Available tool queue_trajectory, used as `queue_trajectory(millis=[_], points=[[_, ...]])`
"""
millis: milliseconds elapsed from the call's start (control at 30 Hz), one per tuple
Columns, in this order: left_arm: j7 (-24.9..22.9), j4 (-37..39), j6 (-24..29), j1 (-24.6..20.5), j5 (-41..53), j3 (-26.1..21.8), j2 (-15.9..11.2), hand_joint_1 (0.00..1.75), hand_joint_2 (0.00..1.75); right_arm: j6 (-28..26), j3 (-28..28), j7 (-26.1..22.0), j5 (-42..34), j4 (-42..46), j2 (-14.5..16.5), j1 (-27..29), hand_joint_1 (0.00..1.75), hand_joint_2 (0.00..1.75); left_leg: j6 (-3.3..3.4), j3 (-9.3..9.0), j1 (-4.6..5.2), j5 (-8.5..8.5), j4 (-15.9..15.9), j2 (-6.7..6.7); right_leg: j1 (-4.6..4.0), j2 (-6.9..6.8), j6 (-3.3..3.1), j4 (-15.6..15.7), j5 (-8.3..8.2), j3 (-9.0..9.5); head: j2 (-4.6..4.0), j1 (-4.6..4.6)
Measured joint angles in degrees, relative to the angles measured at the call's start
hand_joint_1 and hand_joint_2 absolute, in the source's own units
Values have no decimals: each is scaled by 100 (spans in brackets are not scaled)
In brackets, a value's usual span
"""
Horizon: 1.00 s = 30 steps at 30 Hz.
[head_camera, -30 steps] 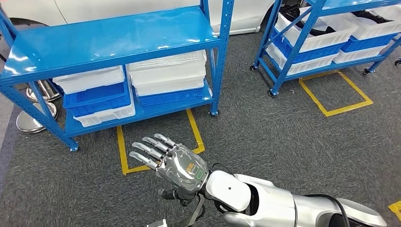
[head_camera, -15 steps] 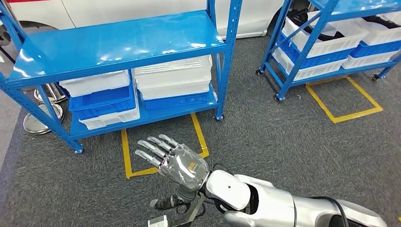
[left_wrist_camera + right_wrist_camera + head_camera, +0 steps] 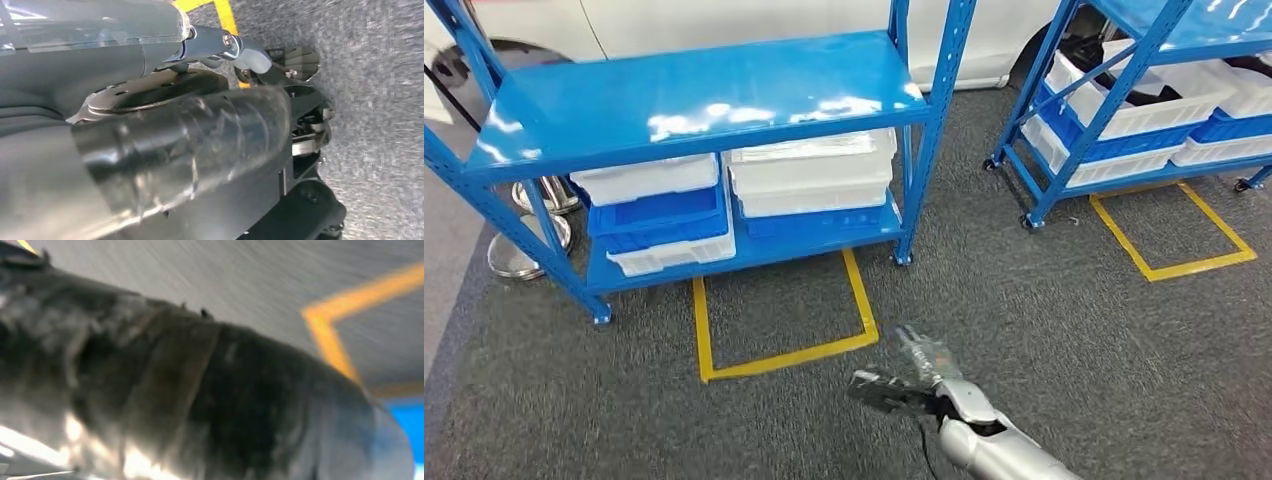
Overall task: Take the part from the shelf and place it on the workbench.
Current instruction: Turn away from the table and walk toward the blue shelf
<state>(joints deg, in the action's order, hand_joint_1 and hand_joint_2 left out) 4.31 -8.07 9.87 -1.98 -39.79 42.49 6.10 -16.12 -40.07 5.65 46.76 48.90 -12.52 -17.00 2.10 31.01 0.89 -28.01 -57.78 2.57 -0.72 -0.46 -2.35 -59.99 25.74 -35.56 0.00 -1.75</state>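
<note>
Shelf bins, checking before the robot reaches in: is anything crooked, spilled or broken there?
Nothing stands out. On the near shelf the white bins and blue bins sit stacked and level, nothing spilled on the carpet. The right hand is blurred, low over the floor.

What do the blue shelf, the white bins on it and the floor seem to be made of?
Shelf: probably painted metal, glossy, since its top mirrors the lights.
White bins: apparently plastic, smooth, slightly translucent, stacked.
Floor: seemingly carpet, dark grey, matt, speckled texture, with yellow lines that look like tape.
</note>
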Motion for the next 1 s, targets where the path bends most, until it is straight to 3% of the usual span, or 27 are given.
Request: queue_trajectory(millis=[33, 133, 267, 300, 333, 367, 433, 467, 500, 600, 633, 700, 800, 833, 867, 900, 967, 1000], points=[[-2, 0, 16, 0, -7, 0, -1, 0, 0, -56, 239, -37, -101, -384, 45, 77, 0, 0, -29, -14, 3, -17, 16, 6, -8, -3, -18, 43, 12, 17, 0, -2], [-3, 0, 66, 2, -37, 0, -10, 0, 0, 110, 839, -48, -485, -1321, 183, 298, 0, 0, -129, -18, 18, -152, -107, -68, 73, -2, -51, 232, 23, 215, 0, 1], [2, -8, 105, -25, -44, 0, -14, 0, 0, 751, 1505, -110, -1199, -2195, 333, 640, 0, 0, -255, 590, -5, -652, -1257, -148, 102, -44, -61, 323, 145, 438, 0, 3], [-3, -11, 111, -36, -39, 0, -15, 0, 0, 866, 1639, -114, -1335, -2357, 366, 740, 0, 0, -275, 723, -12, -679, -1456, -154, 104, -56, -54, 317, 189, 480, 0, 4], [-14, -14, 118, -46, -30, 0, -15, 0, 0, 940, 1785, -103, -1467, -2523, 412, 852, 0, 0, -293, 796, -20, -614, -1524, -162, 106, -62, -46, 310, 239, 534, 0, 4], [-30, -16, 130, -53, -19, 0, -16, 0, 0, 991, 1963, -71, -1614, -2712, 479, 978, 0, 0, -308, 791, -32, -443, -1427, -171, 110, -63, -34, 303, 302, 608, 0, 3], [-68, -16, 157, -51, -1, 0, -20, 0, 0, 991, 2279, 48, -1820, -3014, 630, 1193, 0, 0, -312, 531, -55, 70, -761, -189, 119, -47, 2, 295, 435, 764, 0, 1], [-85, -16, 168, -46, 3, 0, -22, 0, 0, 993, 2411, 115, -1887, -3140, 704, 1268, 0, 0, -297, 385, -53, 238, -436, -194, 114, -27, 32, 286, 497, 815, 0, -1], [-100, -16, 175, -43, 6, 0, -24, 0, 0, 1004, 2515, 178, -1925, -3241, 759, 1322, 0, 44, -259, 274, -51, 284, -201, -198, 107, -8, 62, 277, 543, 835, 0, -1], [-121, -25, 180, -43, 8, 0, -22, 0, 0, 1050, 2752, 305, -2007, -3448, 897, 1402, 0, 175, -101, 153, -48, 146, 12, -195, 88, 24, 135, 260, 583, 849, 0, 1], [-121, -33, 184, -42, 8, 0, -20, 0, 0, 1061, 2829, 331, -2057, -3489, 948, 1414, 0, 175, -61, 105, -56, 130, 47, -194, 91, 28, 153, 204, 588, 847, 0, -1], [-122, -48, 203, -39, 10, 0, -14, 0, 0, 1082, 2999, 374, -2176, -3551, 1059, 1414, 0, 175, 13, -33, -83, 85, 122, -202, 105, 36, 201, -233, 663, 633, 0, -3], [-122, -51, 226, -34, 12, 0, -14, 0, 0, 1113, 3198, 407, -2275, -3612, 1190, 1412, 0, 175, 56, -210, -87, -51, 150, -204, 137, 37, 273, -1337, 1011, -120, 0, -3], [-122, -52, 228, -32, 12, 0, -14, 0, 0, 1114, 3232, 415, -2285, -3629, 1221, 1420, 0, 175, 53, -285, -87, -109, 150, -191, 143, 37, 280, -1485, 1058, -302, 0, -3], [-122, -53, 228, -30, 12, 0, -13, 0, 0, 1115, 3259, 422, -2290, -3647, 1249, 1428, 0, 175, 47, -376, -88, -174, 151, -177, 146, 37, 277, -1447, 1002, -399, 0, -3], [-122, -56, 228, -29, 12, 0, -10, 0, 0, 1115, 3283, 427, -2293, -3664, 1269, 1435, 0, 175, 37, -479, -88, -244, 153, -164, 146, 37, 264, -1212, 821, -404, 0, -4], [-123, -61, 230, -22, 12, 0, -5, 0, 0, 1115, 3316, 433, -2294, -3700, 1289, 1452, 0, 175, 4, -651, -83, -391, 154, -155, 122, 37, 211, -514, 223, -304, 0, 0], [-123, -64, 231, -23, 14, 0, -4, 0, 0, 1115, 3331, 437, -2294, -3719, 1294, 1455, 0, 175, -24, -696, -77, -456, 158, -152, 100, 39, 176, -259, 13, -261, 0, 2]])
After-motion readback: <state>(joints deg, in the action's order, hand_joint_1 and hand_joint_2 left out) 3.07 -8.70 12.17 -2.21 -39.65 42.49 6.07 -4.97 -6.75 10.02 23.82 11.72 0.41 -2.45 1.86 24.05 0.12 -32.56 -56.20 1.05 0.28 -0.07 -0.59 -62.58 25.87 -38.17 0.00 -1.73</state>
